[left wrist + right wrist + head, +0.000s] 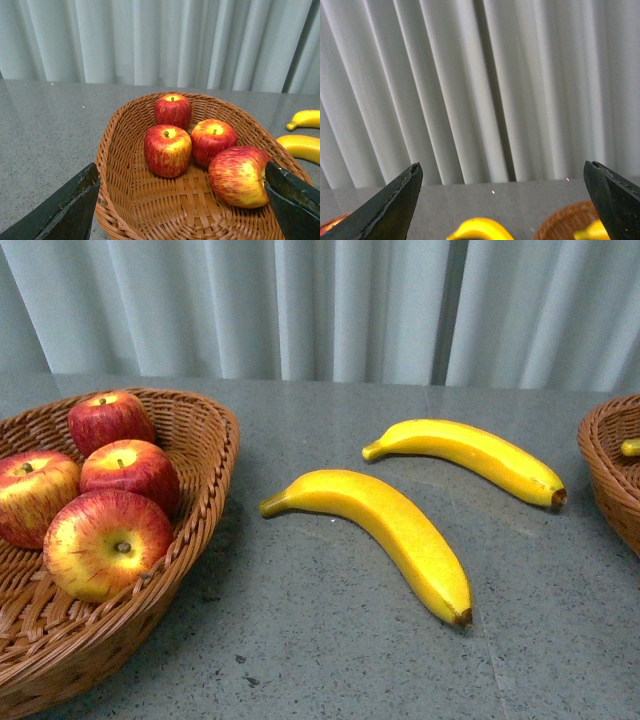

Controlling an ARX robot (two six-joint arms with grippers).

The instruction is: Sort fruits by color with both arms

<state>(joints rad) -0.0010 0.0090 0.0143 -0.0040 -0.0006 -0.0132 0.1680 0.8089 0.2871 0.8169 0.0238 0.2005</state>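
The left tool (181, 169) is seen with its two black fingers spread wide apart, nothing held, and the brown woven wicker basket (215, 465) is framed between them. The right tool (502, 166) is likewise spread open and empty. Four glossy red apples streaked with yellow (105, 543) are gathered inside that basket. On the grey speckled table (330, 650), right of the basket, two long curved yellow bananas are laid apart: the nearer banana (385, 530) near it, the farther banana (470, 455) beyond. Furthest right of the basket, a second wicker basket (605, 480) is cut by the frame edge, and a yellow piece (630, 447) is seen in it. A pale pleated curtain (300, 300) is hung behind.
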